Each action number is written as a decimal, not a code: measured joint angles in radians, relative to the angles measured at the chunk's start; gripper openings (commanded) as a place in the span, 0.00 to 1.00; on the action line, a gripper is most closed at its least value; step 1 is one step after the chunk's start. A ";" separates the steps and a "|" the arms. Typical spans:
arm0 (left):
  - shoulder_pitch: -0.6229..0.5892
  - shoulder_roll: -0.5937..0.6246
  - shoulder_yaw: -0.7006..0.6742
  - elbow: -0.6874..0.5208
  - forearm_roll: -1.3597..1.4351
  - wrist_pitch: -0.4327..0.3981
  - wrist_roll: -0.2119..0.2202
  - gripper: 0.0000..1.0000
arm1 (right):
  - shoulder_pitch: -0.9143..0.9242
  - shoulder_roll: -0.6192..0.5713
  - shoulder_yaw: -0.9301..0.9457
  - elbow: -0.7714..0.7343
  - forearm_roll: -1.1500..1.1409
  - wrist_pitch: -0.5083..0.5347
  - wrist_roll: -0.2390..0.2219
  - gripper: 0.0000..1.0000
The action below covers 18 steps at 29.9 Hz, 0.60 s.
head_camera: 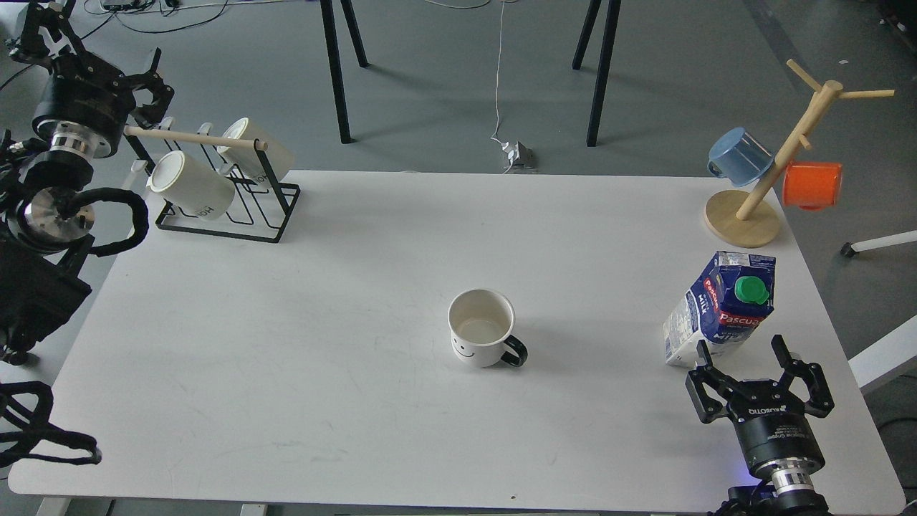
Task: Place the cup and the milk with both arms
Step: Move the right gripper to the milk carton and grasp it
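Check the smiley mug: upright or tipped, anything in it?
Upright and apparently empty: the smiley mug stands on its base on the white table, mouth up, showing a bare pale interior and bottom.

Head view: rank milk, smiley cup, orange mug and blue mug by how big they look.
1. Milk, clearly largest.
2. Cup.
3. Blue mug and orange mug look about alike; both hang farther from the camera, so I won't rank them.
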 measured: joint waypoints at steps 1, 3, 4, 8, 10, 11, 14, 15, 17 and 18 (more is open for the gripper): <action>0.000 0.000 0.000 0.000 0.000 0.000 0.000 1.00 | 0.000 0.000 0.000 0.000 0.000 0.000 0.000 0.99; 0.000 0.001 -0.001 0.000 0.000 0.000 0.000 1.00 | 0.000 0.000 0.000 0.000 0.000 0.000 0.000 0.99; -0.001 0.001 -0.001 0.000 0.000 0.000 0.000 1.00 | 0.001 0.000 -0.001 0.000 0.000 0.000 0.000 0.99; -0.003 0.001 0.000 0.000 0.000 0.000 0.000 1.00 | 0.030 0.001 -0.013 -0.005 -0.001 0.000 0.000 0.99; -0.003 0.002 0.000 -0.001 0.000 0.000 0.000 1.00 | 0.047 0.001 -0.019 -0.007 -0.002 0.000 0.000 0.99; -0.003 0.003 0.000 -0.001 0.000 0.000 0.000 1.00 | 0.055 0.001 -0.021 -0.008 -0.004 0.000 0.000 0.99; -0.003 0.005 0.001 -0.001 0.000 0.000 0.000 1.00 | 0.073 0.001 -0.024 -0.010 -0.016 0.000 0.000 0.99; -0.003 0.006 0.001 -0.001 0.000 0.000 0.000 1.00 | 0.077 0.002 -0.024 -0.010 -0.018 0.000 0.000 0.99; -0.001 0.008 0.001 0.000 0.000 0.000 0.000 1.00 | 0.080 0.003 -0.024 -0.011 -0.021 0.000 0.000 0.99; -0.001 0.010 0.001 0.000 0.001 0.000 0.000 1.00 | 0.081 0.003 -0.024 -0.011 -0.021 0.000 0.000 0.98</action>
